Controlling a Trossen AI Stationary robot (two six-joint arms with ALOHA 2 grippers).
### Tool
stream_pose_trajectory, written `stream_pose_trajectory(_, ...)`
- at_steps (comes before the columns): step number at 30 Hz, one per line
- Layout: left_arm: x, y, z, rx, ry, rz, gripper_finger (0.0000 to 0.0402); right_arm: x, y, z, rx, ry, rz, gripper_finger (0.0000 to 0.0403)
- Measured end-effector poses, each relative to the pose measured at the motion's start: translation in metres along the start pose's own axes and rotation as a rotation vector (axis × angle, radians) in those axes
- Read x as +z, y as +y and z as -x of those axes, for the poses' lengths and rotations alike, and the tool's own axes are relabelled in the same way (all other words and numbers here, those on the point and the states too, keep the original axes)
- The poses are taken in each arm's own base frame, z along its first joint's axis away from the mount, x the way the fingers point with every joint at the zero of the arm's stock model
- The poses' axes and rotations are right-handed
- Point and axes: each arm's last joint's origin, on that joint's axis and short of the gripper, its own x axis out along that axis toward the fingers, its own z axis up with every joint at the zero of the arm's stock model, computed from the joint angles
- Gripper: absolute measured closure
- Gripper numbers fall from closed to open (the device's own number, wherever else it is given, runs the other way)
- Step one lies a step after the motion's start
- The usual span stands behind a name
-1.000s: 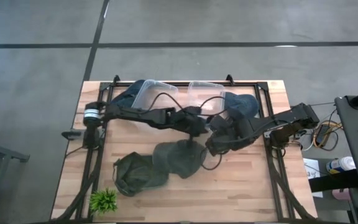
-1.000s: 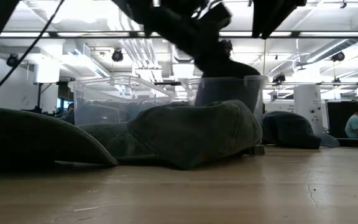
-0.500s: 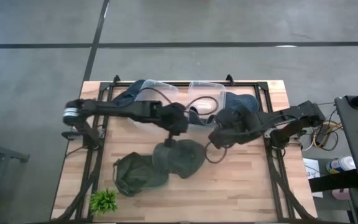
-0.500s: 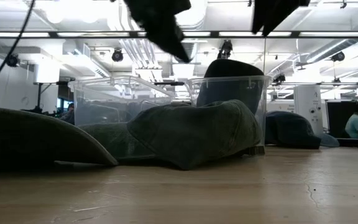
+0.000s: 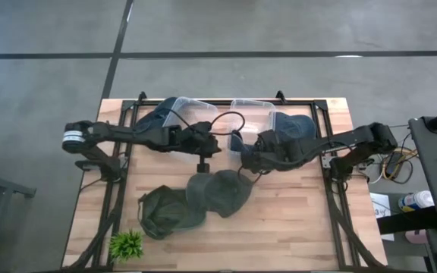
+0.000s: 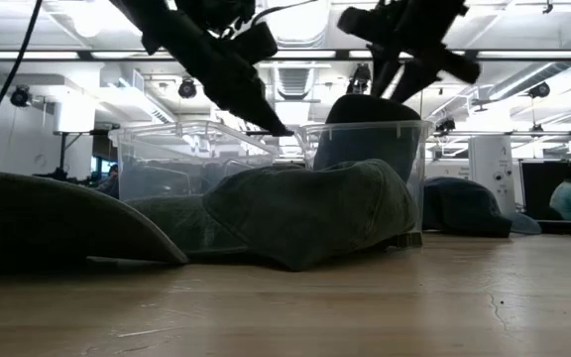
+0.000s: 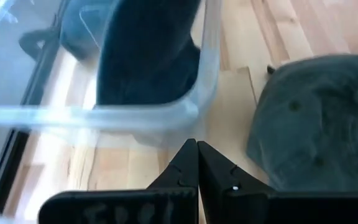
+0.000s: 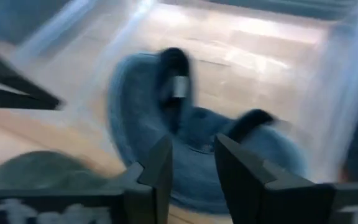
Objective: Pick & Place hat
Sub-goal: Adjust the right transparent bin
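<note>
A dark blue hat (image 8: 191,118) lies opening-up on the floor of the right clear bin (image 5: 253,104), seen through the bin wall in the low view as the hat (image 6: 365,129). My right gripper (image 8: 191,168) hovers open just above it, also seen as the gripper (image 6: 397,81) over the bin. My left gripper (image 7: 196,155) is shut and hangs in the air just left of that bin, at the gripper (image 6: 271,121), touching nothing. Two green hats (image 5: 218,191) (image 5: 169,212) rest brim-down on the table.
A second clear bin (image 5: 184,114) at the far edge is empty, with another dark blue hat (image 5: 158,117) just left of it. One more blue hat (image 5: 296,127) lies right of the bins. A small green plant (image 5: 127,243) stands at the near left corner. Bare wood shows at the near right.
My left gripper has drawn back from the right bin toward the table's left. My right gripper has moved left and toward the far edge, ending over the right bin. The blue hat, under an arm a second ago, now sits uncovered in the bin.
</note>
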Motion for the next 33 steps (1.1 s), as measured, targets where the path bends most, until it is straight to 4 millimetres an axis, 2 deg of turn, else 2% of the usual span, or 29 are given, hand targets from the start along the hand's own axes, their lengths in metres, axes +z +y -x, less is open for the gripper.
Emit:
stream_pose_trajectory(4, 0.0, -0.002, -0.014, -0.007, -0.029, -0.003, 0.0401, -0.005, 0.012, -0.01, 0.099, 0.034, 0.057, 0.0314)
stream_pose_trajectory(8, -0.002, -0.003, -0.025, -0.036, -0.028, -0.001, 0.0401, -0.009, 0.016, -0.019, 0.104, 0.07, 0.088, 0.0327)
stream_pose_trajectory(13, 0.006, -0.001, -0.027, -0.044, -0.028, 0.001, 0.0401, -0.008, 0.016, -0.018, 0.099, 0.069, 0.113, 0.0332)
stream_pose_trajectory(20, 0.025, 0.005, -0.014, -0.023, -0.091, 0.002, 0.0401, 0.007, -0.003, 0.005, -0.03, 0.062, 0.254, 0.0313)
stream_pose_trajectory(28, 0.025, 0.005, -0.01, -0.045, -0.006, -0.006, 0.0401, 0.035, -0.028, 0.051, -0.103, 0.024, 0.324, 0.0282)
stream_pose_trajectory(30, 0.024, 0.005, -0.01, -0.046, 0.006, -0.009, 0.0401, 0.037, -0.041, 0.061, -0.135, 0.063, 0.264, 0.0276)
stream_pose_trajectory(33, 0.025, 0.005, -0.008, -0.04, 0.007, -0.018, 0.0401, 0.033, -0.068, 0.067, -0.243, 0.148, 0.049, 0.0271)
